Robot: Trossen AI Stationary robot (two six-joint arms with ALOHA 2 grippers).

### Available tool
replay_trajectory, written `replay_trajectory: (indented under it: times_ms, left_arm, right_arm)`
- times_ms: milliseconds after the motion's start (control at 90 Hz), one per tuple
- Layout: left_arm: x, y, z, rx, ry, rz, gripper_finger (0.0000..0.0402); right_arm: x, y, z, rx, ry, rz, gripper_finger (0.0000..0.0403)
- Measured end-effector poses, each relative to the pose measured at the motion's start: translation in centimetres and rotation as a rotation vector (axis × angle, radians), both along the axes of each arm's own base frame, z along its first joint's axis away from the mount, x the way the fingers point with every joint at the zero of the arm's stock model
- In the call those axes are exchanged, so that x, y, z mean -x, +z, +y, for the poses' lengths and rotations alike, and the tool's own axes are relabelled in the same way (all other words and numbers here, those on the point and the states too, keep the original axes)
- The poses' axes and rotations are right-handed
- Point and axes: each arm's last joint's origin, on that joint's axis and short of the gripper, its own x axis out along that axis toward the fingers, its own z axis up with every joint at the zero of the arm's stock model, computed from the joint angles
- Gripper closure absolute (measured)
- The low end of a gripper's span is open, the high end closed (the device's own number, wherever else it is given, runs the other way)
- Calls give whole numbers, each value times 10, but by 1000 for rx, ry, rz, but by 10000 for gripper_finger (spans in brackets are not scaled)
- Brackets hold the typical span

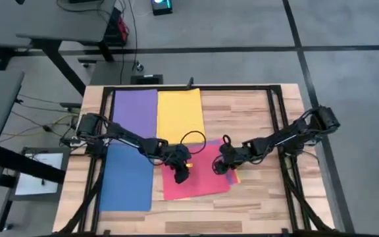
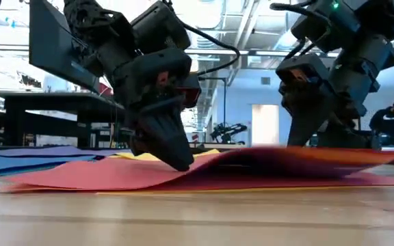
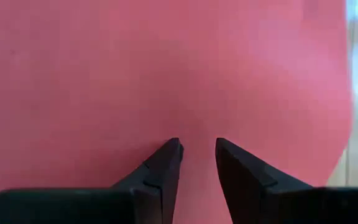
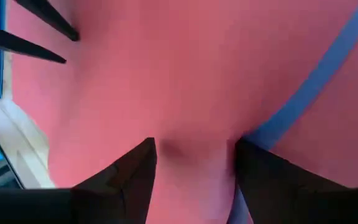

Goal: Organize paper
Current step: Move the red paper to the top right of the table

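A red-pink sheet point(image 1: 199, 172) lies mid-table over a stack whose orange, yellow and purple edges point(image 1: 234, 176) peek out at its right side. A purple sheet point(image 1: 135, 112) and a yellow sheet point(image 1: 180, 115) lie flat at the far side, and a blue sheet point(image 1: 129, 178) lies flat at the near left. My left gripper point(image 3: 197, 148) stands on the red-pink sheet's middle, fingers narrowly apart. My right gripper point(image 4: 194, 148) stands open on that sheet's right part. In the low view the sheet point(image 2: 299, 158) bows up off the table around the right gripper. My left gripper presses both fingertips point(image 3: 169, 152) down on the middle of the red-pink sheet point(image 3: 197, 124) from above, slanting toward the table's right. The sheet lies flat on the table under them. My right gripper sets its two fingertips point(image 4: 145, 155) on the red-pink sheet close to its right edge point(image 4: 241, 134), coming from above and from the right. A shallow shaded ridge of paper point(image 4: 188, 149) lies between the tips. I cannot tell whether it is pinched.
A black frame point(image 1: 278, 125) runs round the wooden table top. Bare wood point(image 1: 242, 115) lies to the right of the yellow sheet. A person point(image 2: 392, 116) shows in the room behind the table.
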Motion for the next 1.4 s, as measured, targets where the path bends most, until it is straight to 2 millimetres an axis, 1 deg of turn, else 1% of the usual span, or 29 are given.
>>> replay_trajectory:
  times_ms: [178, 322, 378, 444, 533, 644, 778, 833, 900, 944, 989, 1044, 1089, 1244, 1333, 1400]
  left_arm:
    - [0, 0, 0, 0, 0, -3, 311]
    - [0, 0, 0, 6, -6, 2, 311]
    - [0, 0, 0, 5, -6, 1, 311]
    - [0, 0, 0, 5, -7, 0, 311]
    - [0, -1, 0, 6, -9, 0, 311]
    - [0, -1, 0, 7, -11, 0, 311]
    - [0, -1, -1, 17, -20, 2, 311]
    - [0, -1, -1, 18, -21, 2, 311]
    - [0, -1, -1, 24, -25, 3, 311]
    - [1, 1, -1, 30, -30, 1, 311]
    - [2, 4, -1, 35, -39, 1, 311]
    - [4, 10, -1, 39, -48, -10, 311]
    - [7, 17, 0, 39, -53, -12, 311]
    - [17, 56, 7, 37, -47, -81, 311]
    - [25, 74, 12, 20, -53, -116, 311]
    - [31, 88, 17, 13, -50, -144, 311]
  right_arm:
    - [1, 14, 2, -43, 60, -60, 204]
    - [7, 36, 4, -66, 132, -141, 204]
    - [9, 44, 3, -63, 126, -168, 204]
    - [10, 48, 2, -35, 96, -184, 204]
    - [9, 44, -2, -16, 34, -169, 204]
    - [4, 30, -5, -26, -8, -111, 204]
    - [-4, 14, -3, -49, -35, -93, 205]
    - [-7, 10, -2, -58, -47, -85, 213]
    - [-8, 8, -2, -64, -62, -57, 239]
    - [-9, 10, -2, -60, -61, -42, 270]
    - [-8, 13, -2, -46, -47, -26, 311]
    - [-6, 19, -1, -17, -11, -11, 365]
    - [-5, 28, -1, 11, 26, -9, 386]
    - [9, 70, -6, 105, 128, 68, 400]
    - [18, 94, -15, 153, 168, 75, 402]
    - [24, 108, -23, 190, 195, 75, 402]
